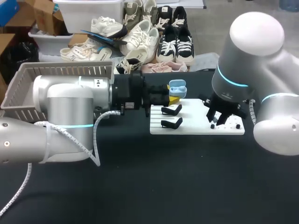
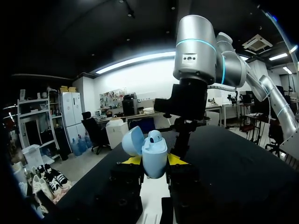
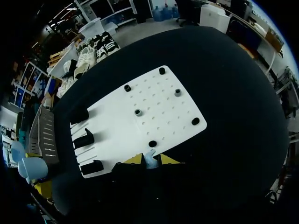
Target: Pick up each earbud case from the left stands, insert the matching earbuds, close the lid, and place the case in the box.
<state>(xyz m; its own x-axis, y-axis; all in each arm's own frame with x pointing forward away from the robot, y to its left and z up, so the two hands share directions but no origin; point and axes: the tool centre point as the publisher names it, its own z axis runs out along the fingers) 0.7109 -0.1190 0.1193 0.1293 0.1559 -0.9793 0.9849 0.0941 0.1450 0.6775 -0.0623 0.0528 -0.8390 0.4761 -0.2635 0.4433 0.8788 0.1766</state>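
The left gripper [image 2: 154, 161] holds a pale blue earbud case [image 2: 154, 156] above the black tabletop [image 1: 187, 177]. Its yellow-tipped fingers [image 2: 133, 160] pinch the case body from two sides. The lid [image 2: 132, 140] stands swung open beside the body, and a seated earbud [image 2: 155, 136] shows at the mouth of the case. In the head view the case hangs over the far left corner of a white board [image 1: 196, 125], beside the left arm [image 1: 70, 107], which enters from the left.

Three black stands [image 3: 84, 139] line one end of the board in the right wrist view. Only two show in the head view, both bare, with the case held just beyond them. Small dark pegs [image 3: 138, 112] dot the other end of the board.

The right gripper [image 3: 150, 159] hovers over that pegged end, close above the near edge of the board. Its fingers [image 3: 167, 159] are drawn close together on a small pale loose earbud [image 3: 149, 157] caught between the yellow tips. The right arm [image 1: 252, 60] comes in from the right.

A gray slatted box [image 1: 28, 79] sits at the far left of the tabletop, behind the left arm and well apart from the board.
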